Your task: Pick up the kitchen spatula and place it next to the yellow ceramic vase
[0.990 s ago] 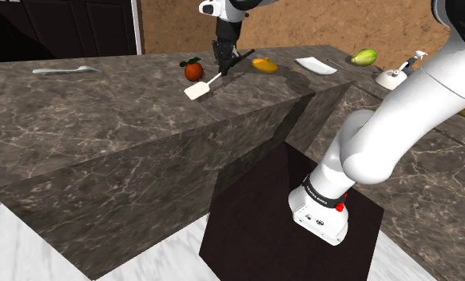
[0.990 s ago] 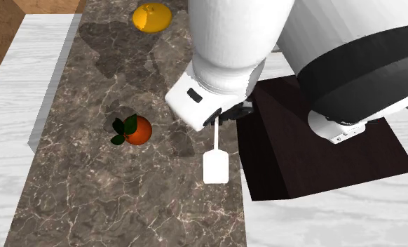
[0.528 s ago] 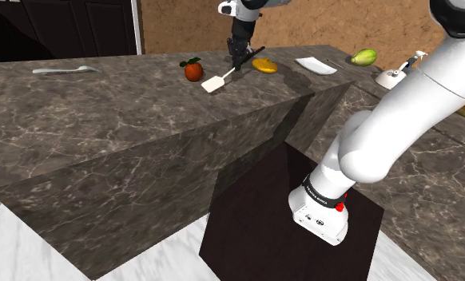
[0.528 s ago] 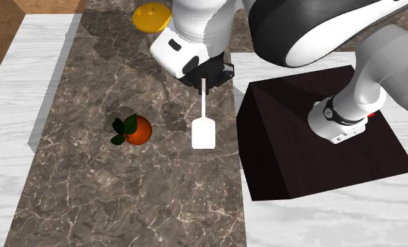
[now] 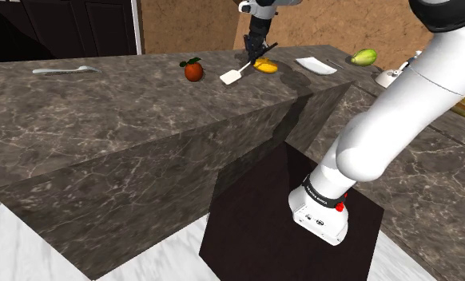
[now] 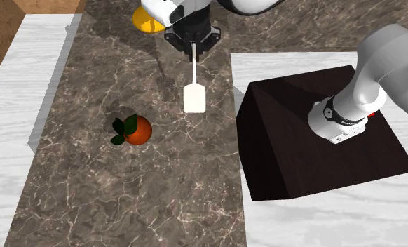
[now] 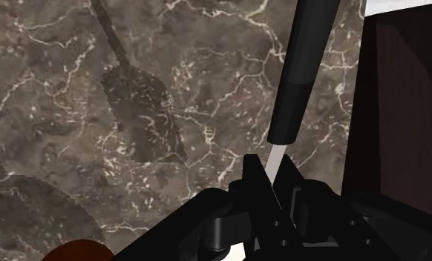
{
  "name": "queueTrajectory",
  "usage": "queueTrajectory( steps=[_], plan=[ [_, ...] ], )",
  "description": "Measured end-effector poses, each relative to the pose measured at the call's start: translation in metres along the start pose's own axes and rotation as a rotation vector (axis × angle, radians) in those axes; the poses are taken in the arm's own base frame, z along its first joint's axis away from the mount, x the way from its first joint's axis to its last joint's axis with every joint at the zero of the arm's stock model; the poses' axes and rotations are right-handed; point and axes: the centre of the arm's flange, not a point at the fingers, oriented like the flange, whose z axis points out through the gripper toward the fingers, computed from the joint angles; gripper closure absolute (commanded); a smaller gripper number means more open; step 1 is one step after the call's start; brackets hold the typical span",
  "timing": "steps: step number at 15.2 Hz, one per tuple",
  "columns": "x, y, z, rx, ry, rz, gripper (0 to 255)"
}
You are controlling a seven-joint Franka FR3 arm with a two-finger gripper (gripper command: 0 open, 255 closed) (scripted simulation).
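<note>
So the claw [image 6: 192,42] is clamped on the spatula [image 6: 194,98]. In the wrist view we can see the two black fingers [image 7: 257,182] pinching its thin white neck, with the black handle sticking out past them. The white blade hangs off the other side of the grip. The whole thing is up off the dark marbled worktop [image 6: 125,203], and its shadow [image 7: 142,111] lies on the stone apart from it. Right by the claw in the second exterior view we get a slice of the yellow vase [image 6: 146,27], partly covered by the arm's white hand. In the shoulder view the blade shows between the vase and an orange fruit with green leaves [image 6: 137,130], which sits on the worktop. The dark box stand [image 6: 294,168] is just off the worktop's edge, on the second exterior view's right.
</note>
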Motion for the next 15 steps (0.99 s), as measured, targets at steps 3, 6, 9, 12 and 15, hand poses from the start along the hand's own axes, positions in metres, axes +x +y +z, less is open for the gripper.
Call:
queueTrajectory(
  steps=[3,6,9,12,15],
  plan=[
    [-0.036,0.015,0.001,0.000,0.000,0.000,255],
    [-0.074,0.025,0.004,0.000,0.000,0.000,255],
    [-0.111,0.037,0.007,0.000,0.000,0.000,255],
    [-0.119,0.040,0.018,0.000,0.000,-0.001,255],
    [-0.119,0.041,0.033,0.000,0.000,-0.002,255]
  ],
)
